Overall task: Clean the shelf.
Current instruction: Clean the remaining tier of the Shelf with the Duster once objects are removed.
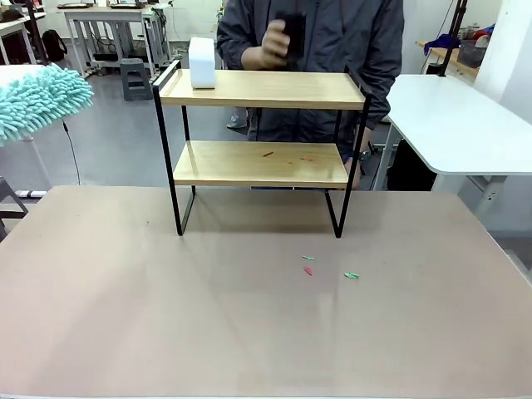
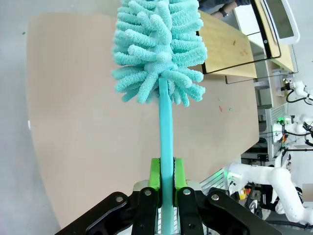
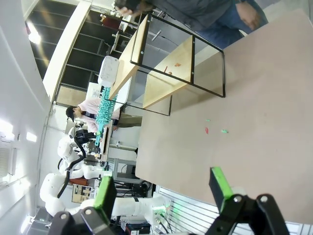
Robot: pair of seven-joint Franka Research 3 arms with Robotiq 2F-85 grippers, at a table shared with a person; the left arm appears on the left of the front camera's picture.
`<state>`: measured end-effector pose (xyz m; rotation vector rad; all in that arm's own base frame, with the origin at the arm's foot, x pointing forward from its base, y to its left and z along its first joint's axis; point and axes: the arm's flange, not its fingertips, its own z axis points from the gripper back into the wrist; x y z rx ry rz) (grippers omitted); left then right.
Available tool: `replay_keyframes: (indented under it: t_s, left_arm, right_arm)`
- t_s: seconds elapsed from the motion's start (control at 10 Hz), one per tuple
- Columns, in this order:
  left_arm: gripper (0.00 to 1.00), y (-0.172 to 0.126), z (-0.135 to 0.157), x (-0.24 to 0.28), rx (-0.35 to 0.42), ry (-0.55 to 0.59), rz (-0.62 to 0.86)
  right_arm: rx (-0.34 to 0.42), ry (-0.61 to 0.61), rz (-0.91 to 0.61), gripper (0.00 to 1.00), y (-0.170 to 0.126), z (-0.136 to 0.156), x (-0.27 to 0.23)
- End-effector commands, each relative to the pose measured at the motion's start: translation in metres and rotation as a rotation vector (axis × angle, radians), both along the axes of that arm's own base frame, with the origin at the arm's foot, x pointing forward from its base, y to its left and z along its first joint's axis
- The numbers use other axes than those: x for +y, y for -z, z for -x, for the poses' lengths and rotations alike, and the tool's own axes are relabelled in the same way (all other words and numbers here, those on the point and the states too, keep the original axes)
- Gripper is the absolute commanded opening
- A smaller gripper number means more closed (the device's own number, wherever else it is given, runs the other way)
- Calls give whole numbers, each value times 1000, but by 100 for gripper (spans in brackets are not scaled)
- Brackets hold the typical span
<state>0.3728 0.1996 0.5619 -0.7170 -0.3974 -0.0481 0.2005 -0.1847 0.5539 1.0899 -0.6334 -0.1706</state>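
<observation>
two light wooden boards in a thin black frame make up the shelf. it stands on its four legs at the middle of the desk's far edge, just in front of the person. a white box sits at the left end of the top board. a few small red and orange scraps lie near the middle of the lower board. three loose bits, green and red, lie on the desk in front of the shelf's right legs, well away from any edge. the person's hand holds a dark object above the top board. the left gripper is clamped on the teal handle of a fluffy duster. its head is raised beside the desk's far left corner, well apart from the shelf. the right gripper has its fingers spread wide with nothing between them.
</observation>
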Motion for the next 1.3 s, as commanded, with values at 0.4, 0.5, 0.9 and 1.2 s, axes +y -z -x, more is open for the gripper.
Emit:
replay_keyframes:
  t_s: [0.4, 0.5, 0.9, 1.2]
  left_arm:
    - [12, -20, 55, -54, 63, 332, -275]
    - [12, -13, 80, -69, 93, 395, -390]
    - [12, 7, 116, -146, 68, 669, -410]
    - [12, 18, 102, -230, -46, 652, -300]
  right_arm:
    - [-32, -8, -6, 100, -1, -1, 1]
    - [-32, -8, -6, 100, -1, -1, 1]
    - [-32, -8, -6, 100, -1, -1, 1]
    - [-32, -8, -6, 100, -1, -1, 1]
